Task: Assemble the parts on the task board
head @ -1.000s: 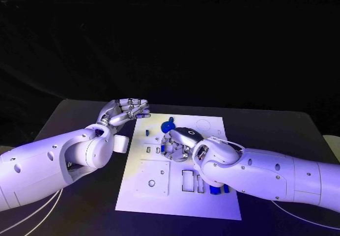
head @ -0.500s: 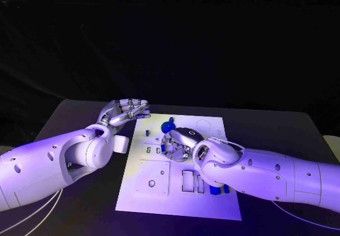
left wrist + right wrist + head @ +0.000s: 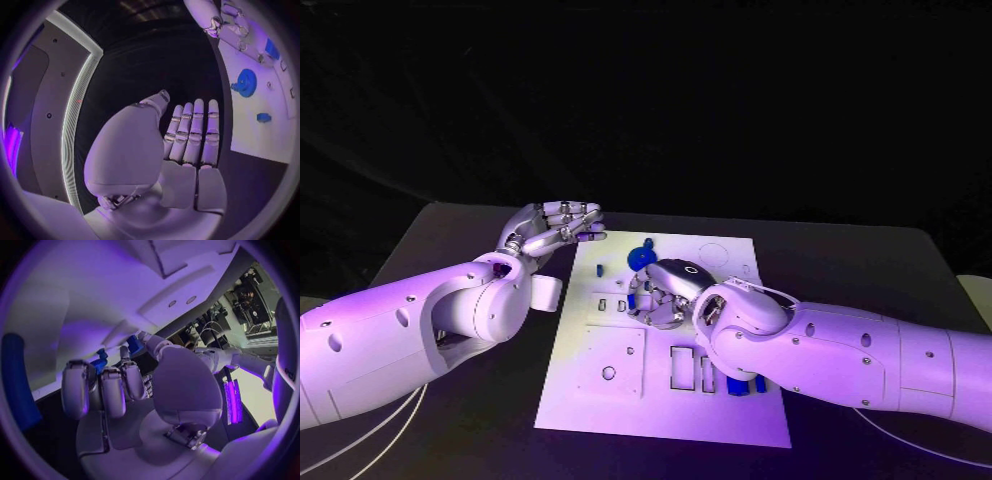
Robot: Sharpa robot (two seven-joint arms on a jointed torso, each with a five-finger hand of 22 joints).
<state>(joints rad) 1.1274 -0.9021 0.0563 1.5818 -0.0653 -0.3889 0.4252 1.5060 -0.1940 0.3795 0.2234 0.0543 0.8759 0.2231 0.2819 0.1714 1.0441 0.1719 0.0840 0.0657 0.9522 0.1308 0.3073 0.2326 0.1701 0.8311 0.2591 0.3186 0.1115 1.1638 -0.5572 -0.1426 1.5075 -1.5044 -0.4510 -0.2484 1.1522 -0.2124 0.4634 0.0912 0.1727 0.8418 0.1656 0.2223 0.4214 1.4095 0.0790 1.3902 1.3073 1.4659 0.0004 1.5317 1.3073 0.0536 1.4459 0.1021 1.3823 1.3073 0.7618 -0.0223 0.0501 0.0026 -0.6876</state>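
Note:
The white task board (image 3: 625, 375) lies mid-table. A blue gear (image 3: 642, 258) and a small blue peg (image 3: 648, 243) stand near its far end, and blue parts (image 3: 737, 385) sit at its near right. My right hand (image 3: 664, 290) hovers over the board just before the gear, fingers curled toward the surface. In the right wrist view small blue pieces (image 3: 133, 344) show right at its fingertips (image 3: 103, 377); whether any is pinched is hidden. My left hand (image 3: 557, 228) hovers at the board's far left corner. Its fingers (image 3: 194, 130) are straight and hold nothing. The gear (image 3: 244, 82) lies to their right.
The board has several cut-out slots (image 3: 681, 365) and a round hole (image 3: 609, 372) in its near half. Black table (image 3: 877, 270) surrounds the board, with bare room to the right. A long blue part (image 3: 15, 380) lies close under my right wrist.

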